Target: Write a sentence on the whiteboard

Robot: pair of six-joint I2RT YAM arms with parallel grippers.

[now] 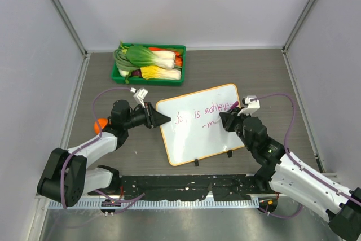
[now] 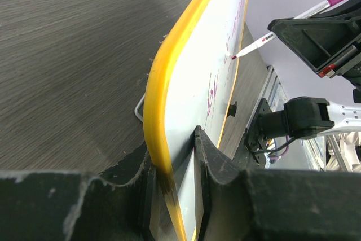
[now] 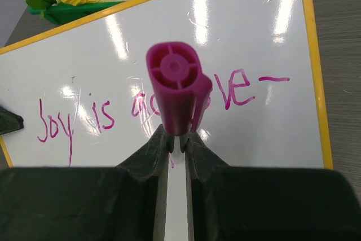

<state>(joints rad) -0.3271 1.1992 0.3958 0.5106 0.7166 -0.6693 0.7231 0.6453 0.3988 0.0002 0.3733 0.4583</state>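
Currently: left fingers point(image 2: 217, 165) pinching whiteboard point(image 1: 197, 142) left edge; right fingers point(image 3: 148, 155) clamped on purple marker point(image 3: 177, 91), tip on board at second line of sentence point(image 1: 204, 111).

Left gripper point(image 1: 167, 119), right gripper point(image 1: 224, 118): 2 firm grips.

One whiteboard point(image 1: 192, 142), one marker point(image 3: 172, 83), one green tray point(image 1: 148, 81) beyond the whiteboard, two grippers at it: left gripper point(image 1: 166, 119), right gripper point(image 1: 225, 119).

Sentence point(image 3: 73, 119): the marker point(image 3: 177, 91) hides the middle of your third word.
Second line point(image 1: 211, 123): only its start shows from above.
Orange thing point(image 1: 100, 123): half hidden behind your left arm point(image 1: 98, 142), so you can't tell what it is.
Whiteboard point(image 3: 254, 38): part of right edge hidden by your right gripper point(image 3: 177, 141).
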